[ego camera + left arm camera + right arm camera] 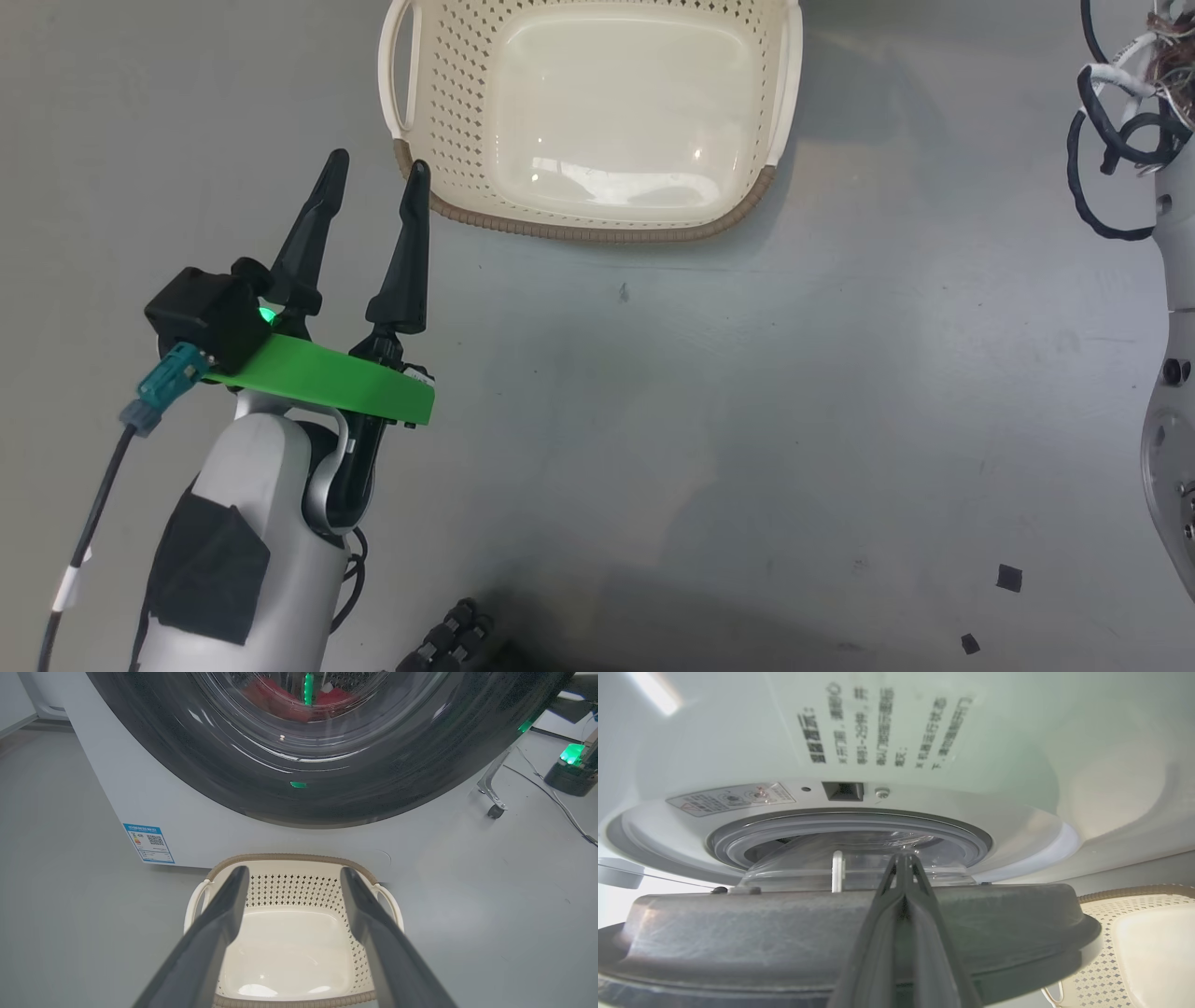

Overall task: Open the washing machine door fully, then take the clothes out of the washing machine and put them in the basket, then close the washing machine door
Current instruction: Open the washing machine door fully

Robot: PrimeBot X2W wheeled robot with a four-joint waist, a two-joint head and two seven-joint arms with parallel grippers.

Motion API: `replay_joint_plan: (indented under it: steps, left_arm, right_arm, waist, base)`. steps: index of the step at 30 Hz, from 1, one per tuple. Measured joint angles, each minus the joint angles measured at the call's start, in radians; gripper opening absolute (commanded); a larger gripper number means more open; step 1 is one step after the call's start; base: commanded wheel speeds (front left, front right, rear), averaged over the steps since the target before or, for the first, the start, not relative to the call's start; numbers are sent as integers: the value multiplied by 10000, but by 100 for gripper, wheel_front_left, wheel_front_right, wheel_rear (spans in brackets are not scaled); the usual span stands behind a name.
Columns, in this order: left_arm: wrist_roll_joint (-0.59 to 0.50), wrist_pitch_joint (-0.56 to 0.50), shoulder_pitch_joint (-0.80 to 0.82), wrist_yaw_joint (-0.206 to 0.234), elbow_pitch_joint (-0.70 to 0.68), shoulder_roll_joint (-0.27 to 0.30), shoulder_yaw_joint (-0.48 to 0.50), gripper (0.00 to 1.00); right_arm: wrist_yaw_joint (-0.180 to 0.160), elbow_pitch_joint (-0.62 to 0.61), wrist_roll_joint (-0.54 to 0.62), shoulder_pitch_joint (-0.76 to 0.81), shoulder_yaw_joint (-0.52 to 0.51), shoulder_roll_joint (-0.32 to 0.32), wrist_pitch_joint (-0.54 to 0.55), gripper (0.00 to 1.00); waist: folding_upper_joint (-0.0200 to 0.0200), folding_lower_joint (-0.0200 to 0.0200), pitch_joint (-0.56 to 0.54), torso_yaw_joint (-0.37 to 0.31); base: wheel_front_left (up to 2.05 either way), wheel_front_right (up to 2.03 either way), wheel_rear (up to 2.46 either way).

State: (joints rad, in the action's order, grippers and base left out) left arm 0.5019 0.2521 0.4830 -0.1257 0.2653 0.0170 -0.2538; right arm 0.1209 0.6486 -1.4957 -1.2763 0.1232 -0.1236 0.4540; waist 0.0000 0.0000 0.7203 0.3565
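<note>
Left fingers [408, 252] are spread wide and hold nothing, above the floor [747, 420]. The basket [439, 103] sits on the floor just in front of the washer [187, 830], below the door [196, 765], its inside bare. From the left wrist it lies ahead of the fingertips, framed between them, farther from the washer than the blue label [149, 842].

Right fingers [882, 942] are pressed together with nothing between them. They lie across the door's grey inner side, tips at the base of the glass bowl; contact cannot be told. The door stands ajar from the washer front, its bowl facing the drum mouth [738, 835].

Clothes [275, 700]: red, inside the washer, seen through the door glass, well apart from both pairs of fingers.
</note>
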Motion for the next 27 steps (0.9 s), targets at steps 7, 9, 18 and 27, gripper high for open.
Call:
replay_joint_plan:
  steps: [7,9,18,27]
  left_arm:
    - [-186,0,-3,0,-107,0,196,100]
    - [-253,0,-4,-2,-127,0,213,100]
    - [-378,0,-20,0,-127,0,261,100]
    - [-401,0,-61,0,-123,2,324,100]
  right_arm:
    - [2,-217,-451,233,-17,111,468,0]
    - [4,-244,-552,347,-21,119,635,0]
    - [10,-188,-972,1011,58,117,1484,0]
    - [10,-59,-1145,1685,495,134,2491,0]
  waist:
    - [0,0,-244,-136]
    - [0,0,-307,-177]
    - [0,0,-651,-307]
    - [0,0,-1002,-343]
  base:
    - [0,0,0]
    - [0,0,0]
    - [0,0,0]
    - [0,0,0]
